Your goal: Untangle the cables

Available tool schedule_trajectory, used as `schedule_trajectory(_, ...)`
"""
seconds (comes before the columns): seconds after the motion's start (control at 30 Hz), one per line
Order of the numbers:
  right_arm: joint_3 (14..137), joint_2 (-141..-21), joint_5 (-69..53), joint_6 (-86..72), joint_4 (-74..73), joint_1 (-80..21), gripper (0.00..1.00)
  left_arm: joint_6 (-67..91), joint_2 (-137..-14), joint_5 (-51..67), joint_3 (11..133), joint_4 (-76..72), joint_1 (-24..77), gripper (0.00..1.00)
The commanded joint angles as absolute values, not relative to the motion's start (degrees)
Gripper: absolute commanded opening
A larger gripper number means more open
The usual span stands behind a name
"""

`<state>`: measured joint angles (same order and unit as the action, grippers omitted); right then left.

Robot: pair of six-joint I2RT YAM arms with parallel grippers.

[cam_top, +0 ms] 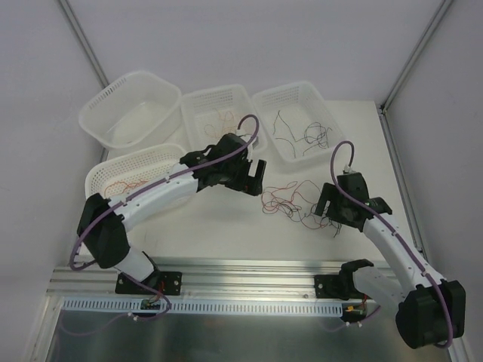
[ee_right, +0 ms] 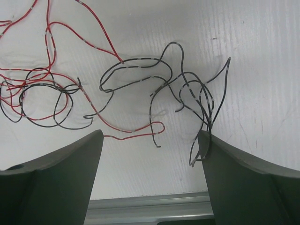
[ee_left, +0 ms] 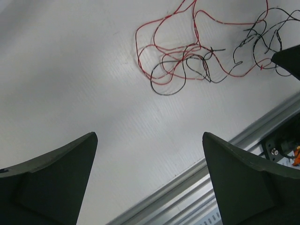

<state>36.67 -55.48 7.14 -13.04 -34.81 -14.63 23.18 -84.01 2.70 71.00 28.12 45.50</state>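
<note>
I am holding my left arm [cam_top: 155, 197] stretched forward and slanting toward my right side. My left pincer [ee_left: 150, 137] is hanging with its jaws spread wide, gripping nothing. I am keeping my right arm [cam_top: 394, 243] bent inward, and my right pincer [ee_right: 150, 133] is gaping nearly as wide, also gripping nothing.

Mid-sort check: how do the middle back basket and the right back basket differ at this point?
Contents: the middle back basket holds reddish-orange wires, while the right back basket holds black wires. View: the left arm covers part of the middle back basket's near rim, while the right back basket's rim shows almost whole. Both are white, perforated, rectangular bins at the far side of the table.
</note>
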Motion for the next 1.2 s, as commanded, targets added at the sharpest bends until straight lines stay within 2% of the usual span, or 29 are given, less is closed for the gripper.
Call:
schedule_trajectory(0.0,37.53,-52.39,8.35,-13.45,-35.77,-14.94,0.87,17.33,-91.56,1.58,78.03,26.1,46.41,0.95)
schedule_trajectory(0.3,37.35,-47.2,5.19,-13.18,-37.7,-15.12,0.88,9.5,-113.71,1.76,97.02,26.1,49.13,0.9)
schedule_trajectory(0.43,37.18,-45.97,3.78,-13.53,-38.5,-15.12,0.88,6.86,-121.79,-0.17,103.87,25.93,50.62,0.84)
schedule_trajectory(0.63,37.0,-45.17,3.87,-13.62,-39.29,-15.38,0.88,5.71,-127.78,-1.23,107.31,23.82,51.85,0.75)
schedule_trajectory(0.8,36.74,-45.7,3.43,-13.89,-38.76,-15.47,0.88,6.68,-130.6,-3.16,108.63,22.33,52.12,0.62)
schedule_trajectory(0.87,36.48,-46.05,3.16,-14.15,-38.32,-15.47,0.88,7.12,-131.57,-3.69,108.81,21.54,52.12,0.54)
schedule_trajectory(0.9,36.3,-46.23,3.16,-14.24,-38.23,-15.47,0.88,7.21,-131.83,-4.3,108.72,21.45,52.12,0.46)
schedule_trajectory(1.0,35.69,-46.84,3.25,-14.59,-37.18,-15.56,0.88,7.73,-132.01,-7.03,107.58,21.01,52.03,0.28)
schedule_trajectory(1.03,34.99,-46.93,3.16,-14.76,-36.74,-15.56,0.88,7.65,-131.49,-7.64,106.45,20.83,52.03,0.16)
schedule_trajectory(1.07,34.63,-47.11,3.16,-15.03,-35.87,-15.56,0.88,7.82,-131.22,-7.91,105.74,20.66,52.03,0.09)
schedule_trajectory(1.13,33.67,-48.07,3.08,-15.55,-34.9,-15.56,0.88,7.74,-129.65,-8.61,103.38,20.04,52.03,0.0)
schedule_trajectory(1.17,33.49,-48.51,2.82,-15.64,-33.94,-15.56,0.88,7.82,-129.03,-9.74,102.4,19.78,52.03,0.0)
